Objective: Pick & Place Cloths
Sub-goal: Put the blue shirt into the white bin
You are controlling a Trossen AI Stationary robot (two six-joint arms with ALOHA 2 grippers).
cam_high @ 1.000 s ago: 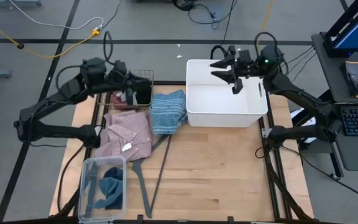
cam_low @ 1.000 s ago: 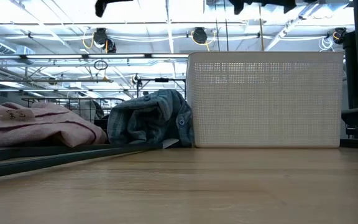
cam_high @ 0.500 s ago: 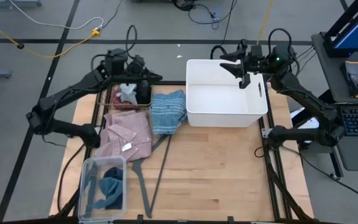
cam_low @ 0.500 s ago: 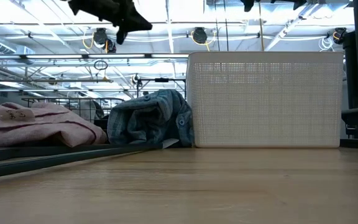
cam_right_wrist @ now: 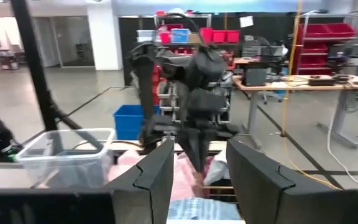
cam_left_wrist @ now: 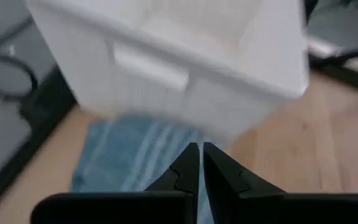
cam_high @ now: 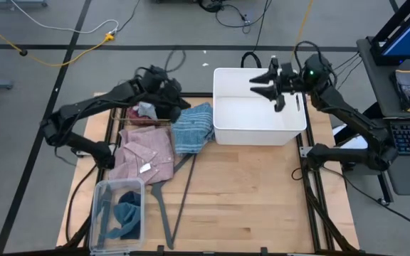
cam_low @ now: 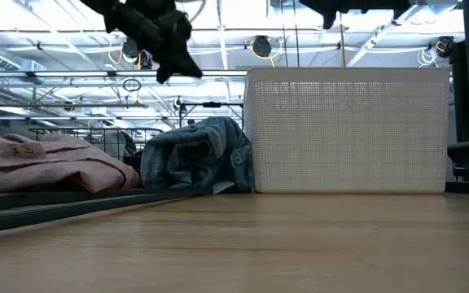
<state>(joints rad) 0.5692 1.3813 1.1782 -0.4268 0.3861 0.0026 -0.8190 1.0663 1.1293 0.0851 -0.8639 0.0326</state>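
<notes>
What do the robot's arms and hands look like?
Both arms are black, thin and jointed, with black cables looping off them. Each hand, left hand and right hand, ends in two dark, flat, pointed fingers. A small green light glows on the right arm.

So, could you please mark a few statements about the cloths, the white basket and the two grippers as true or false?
1. The white basket is full of cloths. False: its inside shows bare white.
2. The blue striped towel lies beside the basket. True.
3. The right gripper is open above the basket. True.
4. The left gripper is wide open. False: the left wrist view shows its fingers nearly together.
5. The pink checked shirt lies inside the clear plastic bin. False: it lies on the table.
</notes>
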